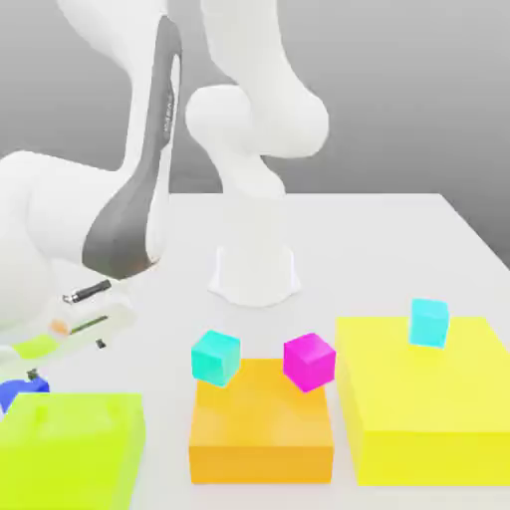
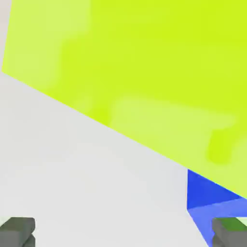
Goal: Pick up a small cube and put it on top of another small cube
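The small cube [image 1: 20,392] is sitting on the white table at the exterior view's far left, its glossy deep-blue body mostly hidden there, with just its upper part peeking out behind the top edge of the lime block [image 1: 68,450]. In the hand view the small cube [image 2: 208,198] is showing a darker blue face and a lighter blue one meeting at a sharp edge. It is lying right against the side of the lime block [image 2: 144,72]; whether the two are touching cannot be told.
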Motion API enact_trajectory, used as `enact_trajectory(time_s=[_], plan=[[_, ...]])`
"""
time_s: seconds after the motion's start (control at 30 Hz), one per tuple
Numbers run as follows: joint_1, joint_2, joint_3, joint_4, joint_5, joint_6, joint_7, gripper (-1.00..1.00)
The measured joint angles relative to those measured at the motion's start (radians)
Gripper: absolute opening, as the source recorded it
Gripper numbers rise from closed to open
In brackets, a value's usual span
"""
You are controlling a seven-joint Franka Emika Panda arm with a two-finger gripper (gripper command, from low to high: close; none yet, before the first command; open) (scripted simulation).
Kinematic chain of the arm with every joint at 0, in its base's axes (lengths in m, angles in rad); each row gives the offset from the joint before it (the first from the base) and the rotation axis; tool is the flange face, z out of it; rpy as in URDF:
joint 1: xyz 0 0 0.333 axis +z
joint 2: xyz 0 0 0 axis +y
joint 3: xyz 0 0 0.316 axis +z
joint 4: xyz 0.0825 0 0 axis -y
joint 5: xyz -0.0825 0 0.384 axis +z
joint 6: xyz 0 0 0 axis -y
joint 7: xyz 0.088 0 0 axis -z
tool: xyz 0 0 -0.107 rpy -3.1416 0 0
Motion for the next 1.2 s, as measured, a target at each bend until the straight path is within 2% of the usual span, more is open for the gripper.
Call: enact_trajectory(time_s=[0.17, 0.23, 0.47, 0.67, 0.8, 0.83, 1.07, 1.2], plan=[[-0.072, -0.011, -0.007, -0.003, 0.075, 0.031, -0.168, 0.00], [-0.098, -0.011, -0.008, -0.029, 0.084, 0.089, -0.248, 0.00], [-0.188, -0.022, 0.005, -0.153, 0.124, 0.380, -0.548, 0.00], [-0.283, -0.063, 0.045, -0.253, 0.220, 0.654, -0.810, 0.00], [-0.296, 0.054, 0.044, -0.247, 0.223, 0.813, -0.834, 0.00], [-0.295, 0.091, 0.042, -0.241, 0.221, 0.844, -0.833, -1.00], [-0.295, 0.095, 0.042, -0.240, 0.222, 0.846, -0.834, -1.00], [-0.302, -0.046, 0.050, -0.262, 0.231, 0.718, -0.837, -1.00]])
